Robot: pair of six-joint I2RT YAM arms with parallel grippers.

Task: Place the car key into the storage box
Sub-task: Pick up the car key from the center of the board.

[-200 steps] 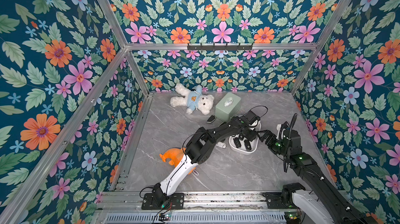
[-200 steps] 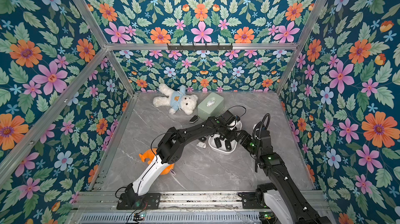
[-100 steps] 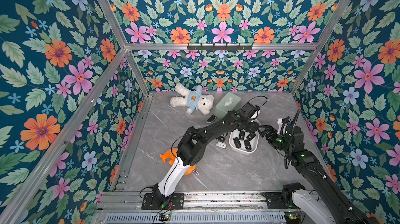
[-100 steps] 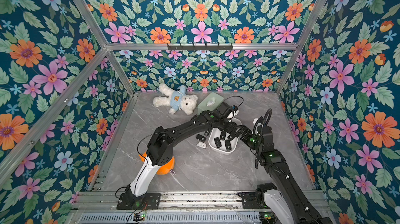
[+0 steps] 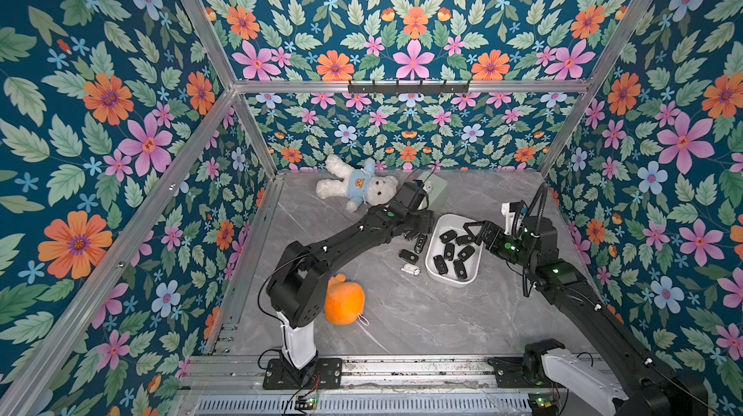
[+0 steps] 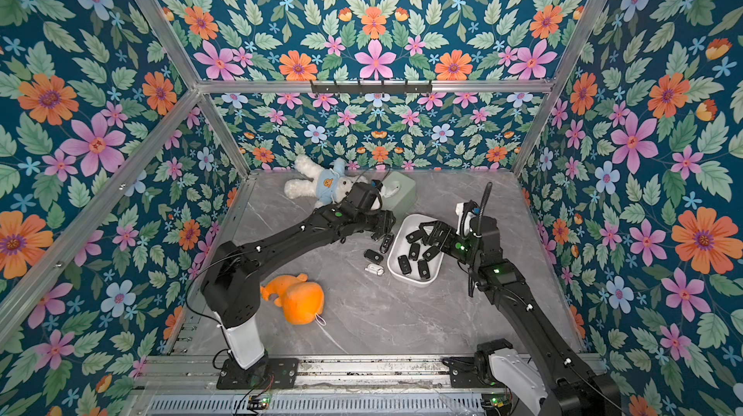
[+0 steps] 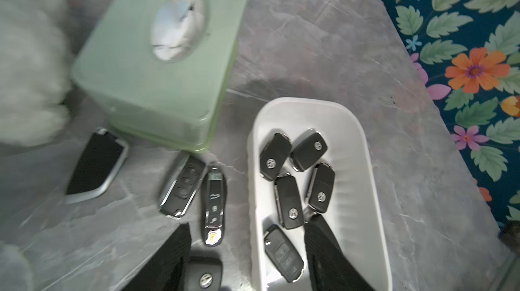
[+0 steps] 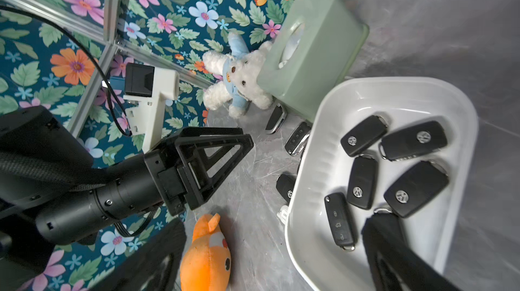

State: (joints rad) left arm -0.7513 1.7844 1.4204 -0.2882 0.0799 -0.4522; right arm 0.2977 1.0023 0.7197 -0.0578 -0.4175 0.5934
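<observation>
Spreading under everything, the grey table (image 5: 402, 325) fills the cell floor. The left arm (image 5: 345, 239) reaches far and right from its near base, and the right arm (image 5: 583, 291) leans in from the near right. A white bear (image 5: 354, 189) lies at the far edge, and an orange toy (image 5: 345, 301) lies beside the left arm's base. A green box (image 7: 157, 73) stands just right of the bear. Nearer than it, right of centre, sits the white box (image 5: 452, 282).

The left gripper (image 7: 247, 223) hangs just left of the white box, fingers apart with nothing between them. One finger (image 7: 174, 253) is over the table. The other is up in the air too, left of the box. The right gripper (image 5: 474, 235) hovers over the box's right side, fingers spread wide and empty.

Several keys (image 7: 289, 202) lie in the white box. Four loose keys (image 7: 183, 185) lie on the table just left of it, one of them silver-edged and beside the green box.
</observation>
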